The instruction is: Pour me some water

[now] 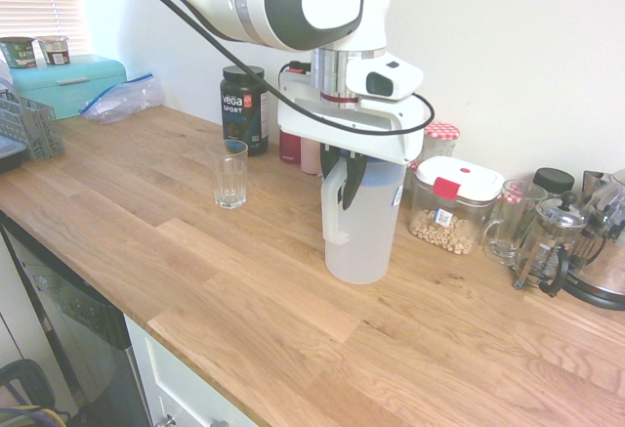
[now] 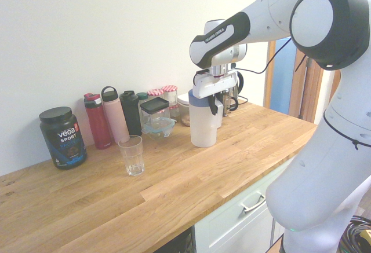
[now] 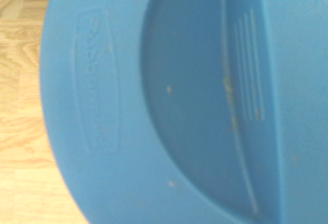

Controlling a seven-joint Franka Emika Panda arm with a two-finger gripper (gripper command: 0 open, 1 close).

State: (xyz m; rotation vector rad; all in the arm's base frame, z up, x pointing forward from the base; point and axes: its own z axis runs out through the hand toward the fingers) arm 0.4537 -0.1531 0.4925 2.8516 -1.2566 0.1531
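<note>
Gripper [image 1: 344, 175] clamped on upright pitcher [image 1: 361, 232] handle, pointing down; glass [image 1: 230, 174] well apart, handle-side of jaws; open jaws, let go of handle.

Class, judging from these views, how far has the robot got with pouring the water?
Done: the gripper has closed on the handle of the pitcher. In hand: the pitcher sits upright on the counter, blue lid on. Left: lifting, carrying it to the empty glass, and tilting to pour.
</note>
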